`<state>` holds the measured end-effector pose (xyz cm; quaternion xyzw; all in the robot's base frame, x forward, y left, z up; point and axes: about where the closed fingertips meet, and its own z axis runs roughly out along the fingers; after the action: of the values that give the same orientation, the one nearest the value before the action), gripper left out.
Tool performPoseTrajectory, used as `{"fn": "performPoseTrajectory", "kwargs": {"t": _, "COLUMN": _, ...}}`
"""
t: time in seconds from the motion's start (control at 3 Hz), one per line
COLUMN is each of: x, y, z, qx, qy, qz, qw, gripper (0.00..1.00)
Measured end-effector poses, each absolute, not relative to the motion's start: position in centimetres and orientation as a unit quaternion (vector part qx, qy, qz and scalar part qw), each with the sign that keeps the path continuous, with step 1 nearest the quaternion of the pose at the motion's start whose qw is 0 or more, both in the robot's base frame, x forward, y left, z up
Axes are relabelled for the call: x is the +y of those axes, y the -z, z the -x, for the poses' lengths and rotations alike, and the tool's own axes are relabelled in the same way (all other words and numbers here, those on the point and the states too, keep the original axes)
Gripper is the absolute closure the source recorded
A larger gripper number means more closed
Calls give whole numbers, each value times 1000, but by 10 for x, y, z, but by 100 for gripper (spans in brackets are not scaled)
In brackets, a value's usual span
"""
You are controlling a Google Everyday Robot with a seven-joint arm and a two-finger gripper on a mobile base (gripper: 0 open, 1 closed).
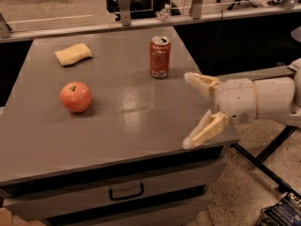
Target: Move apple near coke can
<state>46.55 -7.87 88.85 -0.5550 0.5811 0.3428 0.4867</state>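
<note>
The red-pink apple (75,97) with a short dark stem sits on the left part of the grey table (117,140). The red-orange coke can (160,57) stands upright at the far right of the table top. My gripper (188,109) reaches in from the right over the table's right edge, open and empty, its two cream fingers spread wide. It is below and to the right of the can and well to the right of the apple.
A yellow sponge (73,54) lies at the table's far left. A drawer with a handle (126,192) is below the table top. A railing and a plastic bottle (164,12) stand behind the table. Dark metal legs (263,161) cross the floor at the right.
</note>
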Motion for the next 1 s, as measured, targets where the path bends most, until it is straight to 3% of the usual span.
{"fn": "performPoseTrajectory", "kwargs": {"t": 1.0, "x": 20, "y": -868, "z": -505, "qx": 613, "qy": -322, "qz": 526, "qw": 493, "gripper": 0}}
